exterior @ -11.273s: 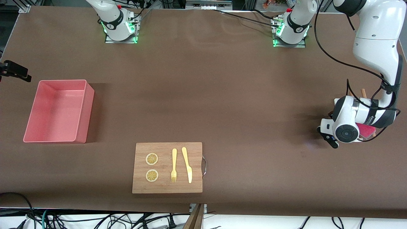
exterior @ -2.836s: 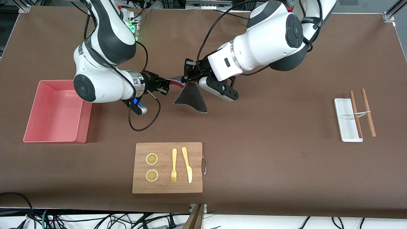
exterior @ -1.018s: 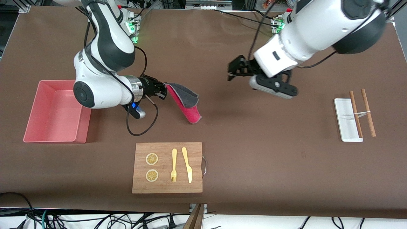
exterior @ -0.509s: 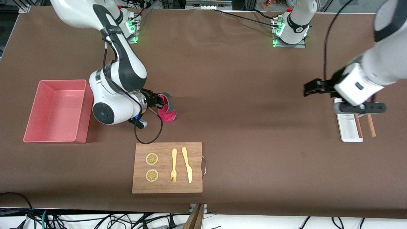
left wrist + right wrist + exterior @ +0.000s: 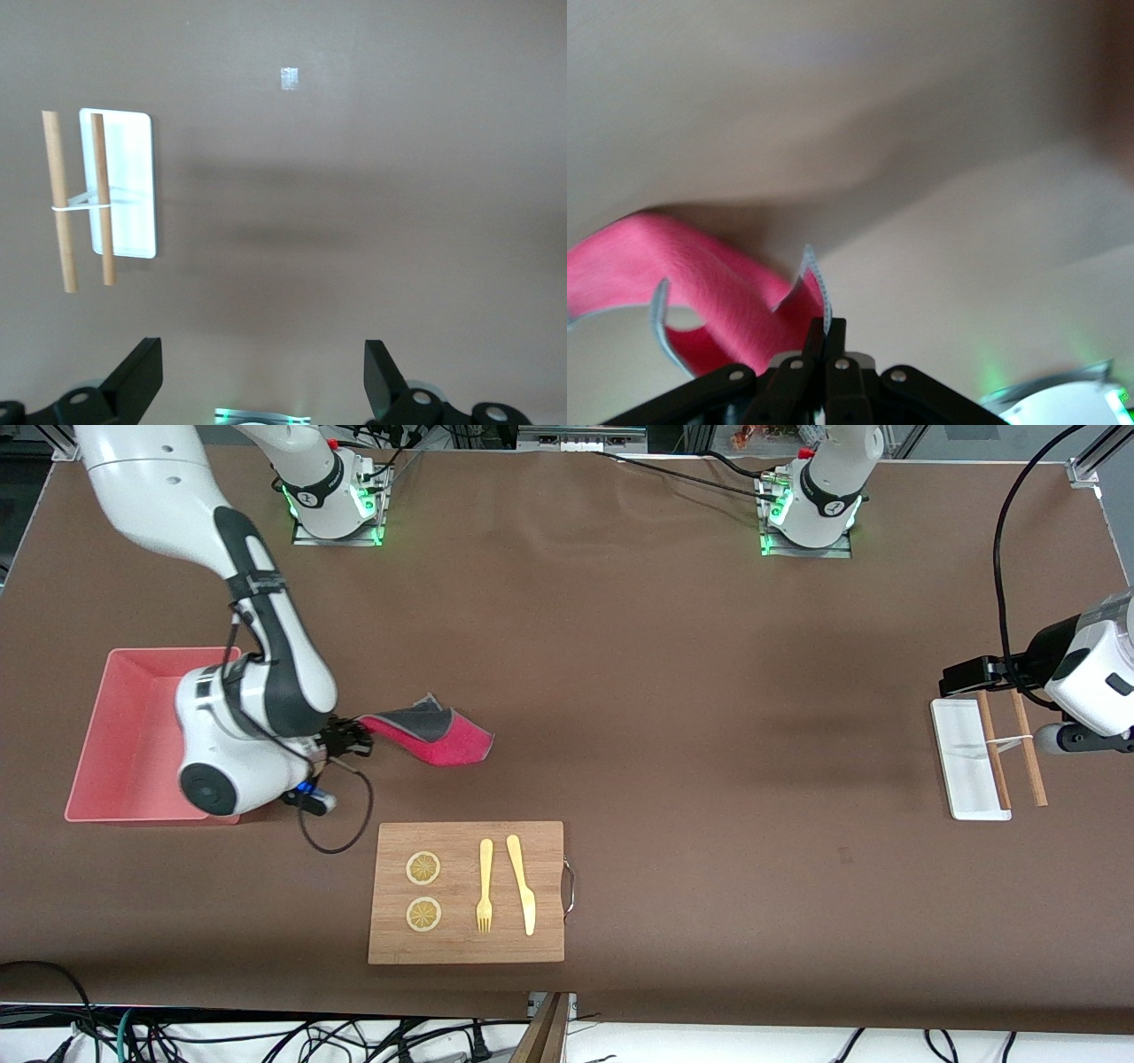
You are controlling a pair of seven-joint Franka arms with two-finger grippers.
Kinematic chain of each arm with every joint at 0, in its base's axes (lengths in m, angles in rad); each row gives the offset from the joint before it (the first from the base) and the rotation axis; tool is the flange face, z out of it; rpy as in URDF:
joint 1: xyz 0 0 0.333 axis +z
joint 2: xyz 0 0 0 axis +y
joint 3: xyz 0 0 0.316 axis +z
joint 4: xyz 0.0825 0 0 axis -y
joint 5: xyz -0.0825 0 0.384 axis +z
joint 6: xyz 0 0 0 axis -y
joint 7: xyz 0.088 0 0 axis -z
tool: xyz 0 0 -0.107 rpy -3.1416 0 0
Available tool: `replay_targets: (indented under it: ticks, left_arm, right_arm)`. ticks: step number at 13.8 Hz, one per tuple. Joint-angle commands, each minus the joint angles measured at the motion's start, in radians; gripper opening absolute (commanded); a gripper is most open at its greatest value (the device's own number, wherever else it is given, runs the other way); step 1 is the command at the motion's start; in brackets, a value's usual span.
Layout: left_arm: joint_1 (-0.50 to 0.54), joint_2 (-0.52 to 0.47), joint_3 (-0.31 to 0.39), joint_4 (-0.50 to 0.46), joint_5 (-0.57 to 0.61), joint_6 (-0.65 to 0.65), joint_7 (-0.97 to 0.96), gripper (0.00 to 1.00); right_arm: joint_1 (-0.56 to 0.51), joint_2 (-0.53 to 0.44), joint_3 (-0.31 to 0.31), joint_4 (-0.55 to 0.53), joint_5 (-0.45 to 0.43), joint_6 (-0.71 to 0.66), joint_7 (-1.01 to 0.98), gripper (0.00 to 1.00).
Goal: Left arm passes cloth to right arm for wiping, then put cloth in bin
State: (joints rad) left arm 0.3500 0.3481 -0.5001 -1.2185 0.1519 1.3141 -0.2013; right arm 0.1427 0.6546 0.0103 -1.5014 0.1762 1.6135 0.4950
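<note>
My right gripper (image 5: 353, 735) is shut on one edge of the cloth (image 5: 434, 732), low over the table beside the pink bin (image 5: 115, 717). The cloth trails from the jaws toward the table's middle, magenta face out with a grey fold on top. In the right wrist view the shut gripper (image 5: 825, 329) pinches the magenta cloth (image 5: 700, 283). The right arm's wrist hides part of the bin's wall. My left gripper (image 5: 952, 682) is open and empty, up over the white tray. In the left wrist view my left gripper (image 5: 261, 390) shows its fingers (image 5: 133, 382) wide apart.
A wooden cutting board (image 5: 467, 948) with two lemon slices, a fork and a knife lies nearer the front camera than the cloth. A small white tray (image 5: 961, 779) with two tied wooden chopsticks (image 5: 1028, 753) lies at the left arm's end; both show in the left wrist view (image 5: 128, 186).
My right gripper has drawn the cloth toward the bin's end of the table, and the cloth has spread out flatter. My left arm has pulled farther back over the white tray, gripper open.
</note>
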Motion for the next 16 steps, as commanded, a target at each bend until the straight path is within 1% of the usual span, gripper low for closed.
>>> replay_targets:
  ticks: [1,2,4,5,6,7,8,9,10,12,13,14,16]
  left_arm:
    - [0.015,0.000,0.011,0.002,0.044,0.008,0.088,1.00]
    - [0.017,0.000,0.012,0.000,0.043,0.010,0.088,1.00]
    - [0.018,0.002,0.014,0.002,0.046,0.010,0.091,1.00]
    - [0.018,0.002,0.024,-0.007,0.043,0.020,0.097,1.00]
    - [0.009,-0.012,0.050,-0.016,0.041,0.051,0.118,1.00]
    - [-0.003,-0.032,0.083,-0.042,0.034,0.083,0.153,1.00]
    - [-0.038,-0.052,0.136,-0.079,0.028,0.109,0.196,1.00]
    - [-0.072,-0.087,0.206,-0.119,0.019,0.146,0.224,1.00]
    - [-0.103,-0.124,0.265,-0.180,-0.021,0.190,0.252,1.00]
    - [-0.166,-0.196,0.369,-0.298,-0.087,0.308,0.263,1.00]
    - [-0.202,-0.205,0.412,-0.308,-0.109,0.330,0.260,1.00]
    - [-0.227,-0.205,0.442,-0.306,-0.129,0.335,0.261,1.00]
    - [-0.229,-0.230,0.448,-0.326,-0.129,0.338,0.263,1.00]
  right_arm:
    - [-0.078,-0.006,0.013,-0.008,-0.081,-0.014,-0.134,0.00]
    - [-0.101,0.002,-0.006,-0.008,-0.113,-0.014,-0.200,0.00]
    - [-0.112,0.005,-0.061,0.000,-0.129,-0.012,-0.342,0.00]
    - [-0.112,0.005,-0.070,0.009,-0.135,-0.011,-0.370,0.00]
    - [-0.107,0.004,-0.069,0.010,-0.151,-0.012,-0.368,0.00]
    - [-0.098,0.002,-0.058,0.012,-0.153,-0.014,-0.346,0.00]
    - [-0.078,0.002,-0.053,0.016,-0.149,-0.011,-0.288,0.00]
    - [-0.062,0.005,-0.030,0.033,-0.147,-0.011,-0.217,0.00]
    - [-0.054,0.007,0.000,0.038,-0.149,-0.003,-0.154,0.00]
    - [-0.051,0.011,0.057,0.040,-0.149,0.022,-0.048,0.00]
    - [-0.048,0.014,0.085,0.040,-0.149,0.041,-0.003,0.00]
    - [-0.041,0.016,0.105,0.040,-0.149,0.054,0.038,0.00]
    - [-0.005,0.025,0.117,0.038,-0.147,0.091,0.115,0.00]
